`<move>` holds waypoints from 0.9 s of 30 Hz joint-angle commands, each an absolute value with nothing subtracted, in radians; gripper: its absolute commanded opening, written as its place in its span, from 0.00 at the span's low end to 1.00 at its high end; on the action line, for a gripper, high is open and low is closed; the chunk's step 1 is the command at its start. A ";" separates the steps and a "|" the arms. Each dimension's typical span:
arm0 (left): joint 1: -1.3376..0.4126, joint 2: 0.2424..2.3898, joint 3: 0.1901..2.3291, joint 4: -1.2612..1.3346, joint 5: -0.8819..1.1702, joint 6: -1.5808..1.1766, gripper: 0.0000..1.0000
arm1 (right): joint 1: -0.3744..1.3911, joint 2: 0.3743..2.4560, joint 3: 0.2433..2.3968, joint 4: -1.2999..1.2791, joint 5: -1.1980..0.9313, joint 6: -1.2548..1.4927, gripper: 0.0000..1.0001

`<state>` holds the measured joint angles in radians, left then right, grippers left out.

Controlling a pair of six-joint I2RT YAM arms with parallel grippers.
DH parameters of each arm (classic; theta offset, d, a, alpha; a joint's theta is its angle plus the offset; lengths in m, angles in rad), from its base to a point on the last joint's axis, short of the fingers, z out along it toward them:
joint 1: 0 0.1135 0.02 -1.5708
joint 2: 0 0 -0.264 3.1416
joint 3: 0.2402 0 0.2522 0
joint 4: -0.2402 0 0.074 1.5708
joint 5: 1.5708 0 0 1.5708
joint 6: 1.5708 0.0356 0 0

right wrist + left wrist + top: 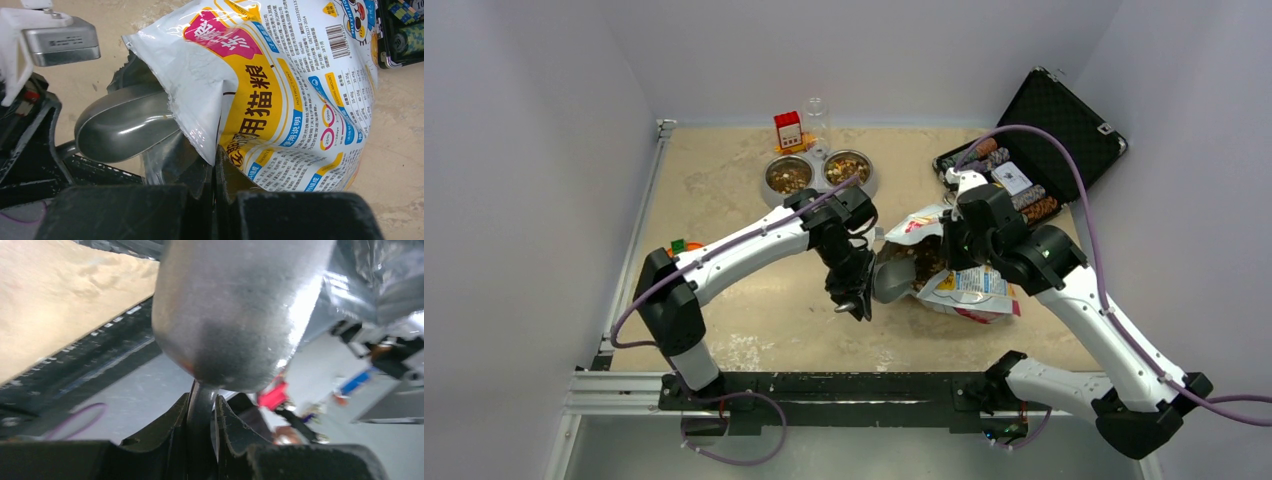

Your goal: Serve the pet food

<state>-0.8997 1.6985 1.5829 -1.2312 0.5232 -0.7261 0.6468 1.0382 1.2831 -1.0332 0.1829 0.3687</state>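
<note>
One beige, mottled tabletop (724,200) carries everything, and both arms reach over it towards its middle. At the far right corner a black case (1064,120) stands open, with rows of poker chips (1014,185) in its lower half. Just in front of the case lies a white-and-yellow printed bag (969,290), on its side with its torn mouth facing left. The right gripper (215,170) is clamped tight on the bag's upper torn edge, with the foil pinched between its fingers. A metal scoop (892,278) is pushed bowl-first into that mouth from the left. The left gripper (202,405) holds the scoop's thin handle edge-on in a narrow grasp, the rounded back of the scoop just above its fingers (177,415). Two steel bowls (789,177) sit side by side at the far edge of the table, well apart from the bag, each with a brown mottled filling. Behind them stand a small red carton (788,130) and a clear glass (815,115). The pet food (924,262) shows in the top view as a brown granular heap inside the bag's mouth, right of the scoop's bowl and the left gripper, and just beside the right gripper. Neither wrist view shows it.
</note>
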 commanded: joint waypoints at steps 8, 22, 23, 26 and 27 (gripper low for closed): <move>-0.850 1.633 1.108 -0.271 0.963 -1.726 0.00 | 0.648 0.985 1.272 -0.899 0.135 0.388 0.00; -0.784 1.801 1.382 -0.794 0.685 -1.230 0.19 | 0.649 0.980 1.271 -0.896 0.132 0.388 0.00; -0.783 1.793 1.389 -0.826 0.660 -1.199 0.22 | 0.649 0.982 1.268 -0.895 0.130 0.387 0.00; -0.777 1.760 1.378 -0.866 0.588 -1.155 0.33 | 0.649 0.986 1.264 -0.893 0.124 0.382 0.00; -0.775 1.747 1.369 -0.867 0.565 -1.145 0.36 | 0.649 0.988 1.263 -0.893 0.124 0.379 0.00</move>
